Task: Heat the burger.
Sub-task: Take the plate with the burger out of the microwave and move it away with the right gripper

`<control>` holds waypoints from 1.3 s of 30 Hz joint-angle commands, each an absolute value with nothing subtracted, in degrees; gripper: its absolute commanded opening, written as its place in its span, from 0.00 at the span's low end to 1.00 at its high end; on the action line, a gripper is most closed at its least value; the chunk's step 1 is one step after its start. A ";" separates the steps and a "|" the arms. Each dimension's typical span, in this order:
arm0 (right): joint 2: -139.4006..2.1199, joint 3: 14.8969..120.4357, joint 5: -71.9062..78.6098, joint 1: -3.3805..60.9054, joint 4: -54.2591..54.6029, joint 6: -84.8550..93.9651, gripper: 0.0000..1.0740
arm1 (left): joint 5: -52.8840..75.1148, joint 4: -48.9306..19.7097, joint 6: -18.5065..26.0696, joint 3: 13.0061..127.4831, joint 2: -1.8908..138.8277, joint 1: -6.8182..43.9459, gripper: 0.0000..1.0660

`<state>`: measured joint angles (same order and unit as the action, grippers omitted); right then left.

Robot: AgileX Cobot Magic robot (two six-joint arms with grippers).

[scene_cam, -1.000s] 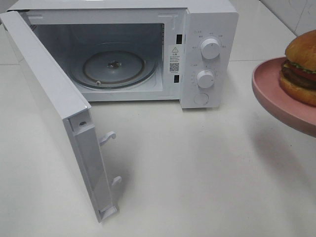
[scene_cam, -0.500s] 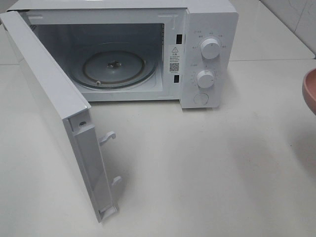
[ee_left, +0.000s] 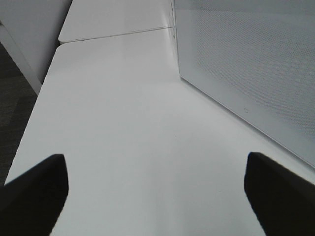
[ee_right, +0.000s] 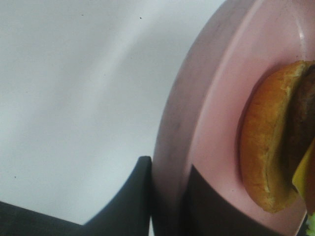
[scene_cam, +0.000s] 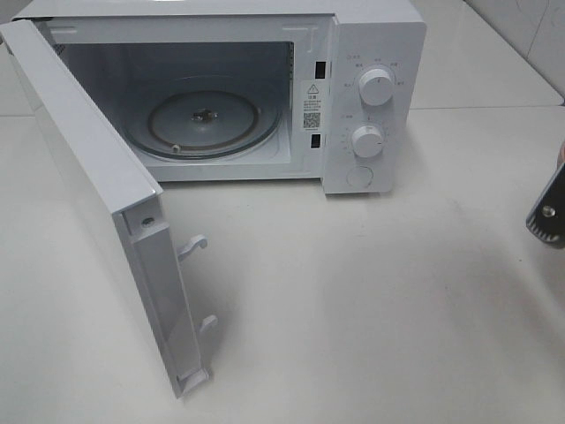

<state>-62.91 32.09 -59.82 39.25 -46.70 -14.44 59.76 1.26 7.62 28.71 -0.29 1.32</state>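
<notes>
A white counter [scene_cam: 353,291] carries a white microwave [scene_cam: 371,53] at the back, its door [scene_cam: 97,203] swung wide to the left and the glass turntable [scene_cam: 203,119] bare inside. In the left wrist view the left claw [ee_left: 157,189] hangs over the counter beside the door, fingers spread with nothing between them. At the right edge a dark bit of the right arm [scene_cam: 549,212] shows; the right claw [ee_right: 167,196] pinches the rim of a pink plate [ee_right: 216,98], on which the burger [ee_right: 275,142] sits.

White table [scene_cam: 371,300]; tiled wall [scene_cam: 521,26]
</notes>
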 commanded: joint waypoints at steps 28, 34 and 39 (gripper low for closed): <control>-79.53 44.18 -70.93 38.79 -50.25 -42.11 0.00 | 59.59 1.09 7.22 28.53 -1.32 1.20 0.84; -83.25 44.18 -69.73 36.90 -49.68 -43.49 0.00 | 59.59 1.09 7.22 28.53 -1.32 1.20 0.84; -86.92 44.18 -67.27 35.41 -49.50 -44.75 0.00 | 59.59 1.09 7.22 28.53 -1.32 1.20 0.84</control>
<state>-86.57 43.95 -65.43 35.87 -46.24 -44.23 59.76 1.26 7.62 28.71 -0.29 1.32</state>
